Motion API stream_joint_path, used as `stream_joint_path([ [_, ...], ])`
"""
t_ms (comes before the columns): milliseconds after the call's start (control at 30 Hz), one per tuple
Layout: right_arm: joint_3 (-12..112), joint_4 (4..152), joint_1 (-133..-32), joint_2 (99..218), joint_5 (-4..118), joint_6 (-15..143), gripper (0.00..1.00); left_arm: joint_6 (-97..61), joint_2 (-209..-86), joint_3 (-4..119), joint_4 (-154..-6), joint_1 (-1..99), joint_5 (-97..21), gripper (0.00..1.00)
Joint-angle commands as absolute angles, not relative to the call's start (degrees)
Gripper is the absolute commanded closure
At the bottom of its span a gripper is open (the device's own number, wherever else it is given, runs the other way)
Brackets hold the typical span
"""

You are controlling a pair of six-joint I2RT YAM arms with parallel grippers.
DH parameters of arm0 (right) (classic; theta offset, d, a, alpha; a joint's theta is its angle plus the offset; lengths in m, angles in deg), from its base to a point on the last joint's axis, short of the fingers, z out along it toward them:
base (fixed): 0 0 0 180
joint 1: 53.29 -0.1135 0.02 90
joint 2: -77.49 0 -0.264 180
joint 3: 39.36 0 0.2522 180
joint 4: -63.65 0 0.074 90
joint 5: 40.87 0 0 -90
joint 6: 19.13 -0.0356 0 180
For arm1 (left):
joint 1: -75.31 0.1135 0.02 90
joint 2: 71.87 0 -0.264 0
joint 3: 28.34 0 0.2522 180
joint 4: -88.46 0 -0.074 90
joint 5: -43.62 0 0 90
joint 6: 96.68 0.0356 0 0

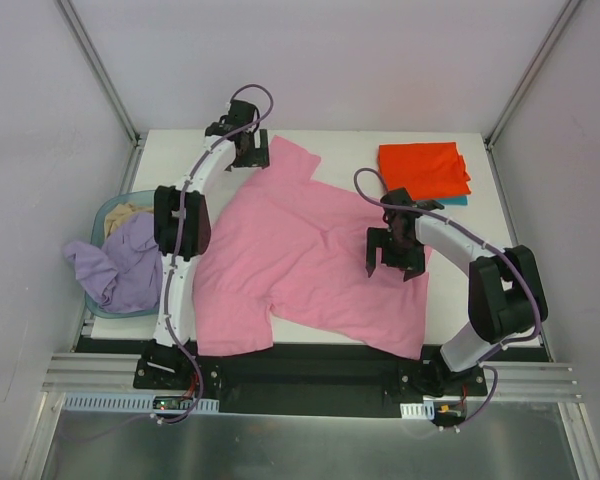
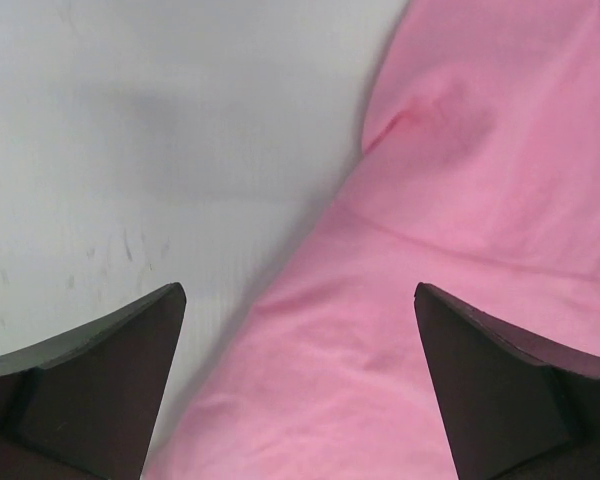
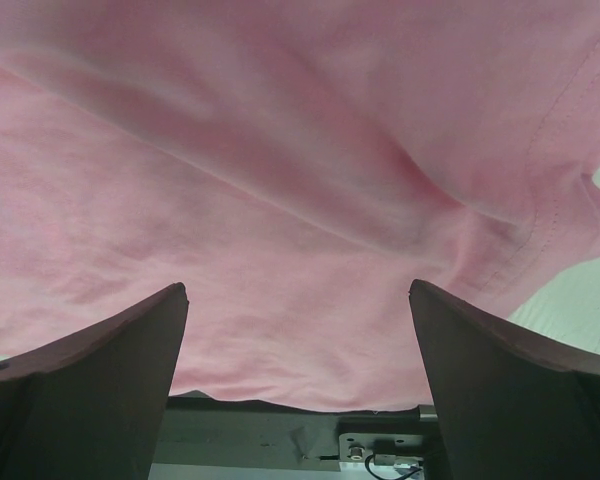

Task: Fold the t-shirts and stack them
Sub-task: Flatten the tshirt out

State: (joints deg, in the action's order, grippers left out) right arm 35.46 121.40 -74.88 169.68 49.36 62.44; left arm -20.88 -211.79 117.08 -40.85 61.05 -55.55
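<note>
A bright pink t-shirt (image 1: 300, 260) lies spread flat over the middle of the table, wrinkled, its lower edge reaching the front edge. My left gripper (image 1: 248, 150) is open and empty above the shirt's far left sleeve; the left wrist view shows the pink cloth (image 2: 450, 300) below its spread jaws. My right gripper (image 1: 395, 255) is open and empty over the shirt's right side; the pink cloth (image 3: 280, 200) fills its wrist view. A folded orange-red t-shirt (image 1: 425, 170) lies on a folded teal t-shirt (image 1: 458, 201) at the back right. A pale lavender t-shirt (image 1: 125, 262) hangs over the basket.
The round light-blue basket (image 1: 108, 212) sits at the left edge of the white table (image 1: 340, 145), with a beige cloth (image 1: 130, 210) inside. The black rail (image 1: 310, 365) with the arm bases runs along the front. Walls and metal posts enclose the table.
</note>
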Motion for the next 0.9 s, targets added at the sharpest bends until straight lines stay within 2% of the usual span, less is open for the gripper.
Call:
stream_joint_path([
  [0,38.12,122.59,-74.3,167.67,47.46,63.74,0.03,-24.34,-199.94,108.4,-39.28,60.55,-49.11,0.01],
  [100,42.77,122.85,-72.02,169.07,48.5,63.57,0.03,-27.5,-192.84,99.79,-39.72,60.46,-43.95,0.01],
  [233,50.07,122.41,-69.56,172.93,48.42,63.57,0.03,-29.09,-189.56,89.6,-42.35,59.32,-37.68,0.01],
  [567,63.52,123.91,-60.68,188.31,47.2,66.91,0.03,-29.27,-192.72,84.65,-43.06,58.79,-41.89,0.01],
  [867,74.06,126.98,-58.39,201.49,48.59,72.17,0.03,-29.79,-193.42,79.83,-42.97,61.59,-45.32,0.01],
])
